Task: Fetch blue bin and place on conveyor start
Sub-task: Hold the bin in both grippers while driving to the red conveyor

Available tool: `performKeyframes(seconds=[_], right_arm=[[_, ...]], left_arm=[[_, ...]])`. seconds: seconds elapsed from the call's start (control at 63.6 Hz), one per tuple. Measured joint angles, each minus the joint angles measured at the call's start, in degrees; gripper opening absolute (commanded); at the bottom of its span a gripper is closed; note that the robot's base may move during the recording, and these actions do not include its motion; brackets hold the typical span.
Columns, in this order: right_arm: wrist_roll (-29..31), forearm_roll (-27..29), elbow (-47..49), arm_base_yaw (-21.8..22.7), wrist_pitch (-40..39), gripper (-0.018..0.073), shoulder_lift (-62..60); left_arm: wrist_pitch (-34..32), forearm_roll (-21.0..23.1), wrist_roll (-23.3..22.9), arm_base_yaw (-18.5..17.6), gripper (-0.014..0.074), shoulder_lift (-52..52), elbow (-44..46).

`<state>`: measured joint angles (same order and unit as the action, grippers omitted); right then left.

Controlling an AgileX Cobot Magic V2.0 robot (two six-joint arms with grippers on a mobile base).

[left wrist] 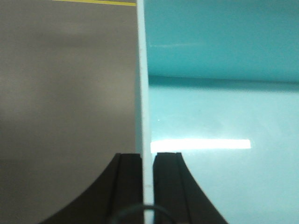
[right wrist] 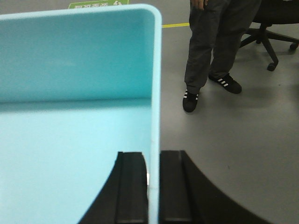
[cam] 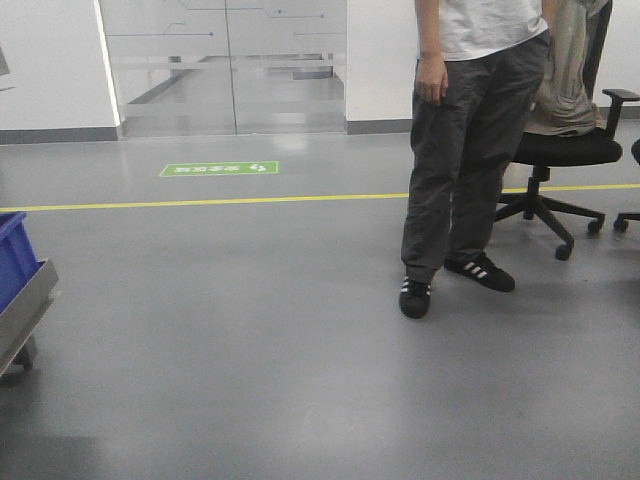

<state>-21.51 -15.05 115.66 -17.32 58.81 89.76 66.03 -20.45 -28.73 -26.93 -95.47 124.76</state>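
Observation:
The blue bin point(left wrist: 219, 116) is a pale aqua tub with smooth walls, and it fills much of both wrist views. My left gripper point(left wrist: 147, 156) is shut on its left wall, one black finger outside and one inside. My right gripper point(right wrist: 153, 156) is shut on the right wall of the blue bin point(right wrist: 70, 93), near its rounded far corner. The bin hangs above grey floor and looks empty inside. The conveyor start is out of view. In the front view neither the bin nor the grippers show.
A person point(cam: 470, 150) in dark trousers stands ahead to the right, beside a black office chair point(cam: 565, 150). A dark blue crate point(cam: 15, 255) on a steel cart sits at the left edge. A yellow floor line point(cam: 200, 202) runs before glass doors point(cam: 225, 65).

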Motion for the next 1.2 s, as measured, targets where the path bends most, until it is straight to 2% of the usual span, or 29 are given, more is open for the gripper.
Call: performKeyframes(seconds=[1.195], right_arm=[[0.00, 0.11, 0.00, 0.00, 0.00, -0.0154, -0.04]], left_arm=[[0.00, 0.00, 0.00, 0.00, -0.0111, 0.00, 0.00]])
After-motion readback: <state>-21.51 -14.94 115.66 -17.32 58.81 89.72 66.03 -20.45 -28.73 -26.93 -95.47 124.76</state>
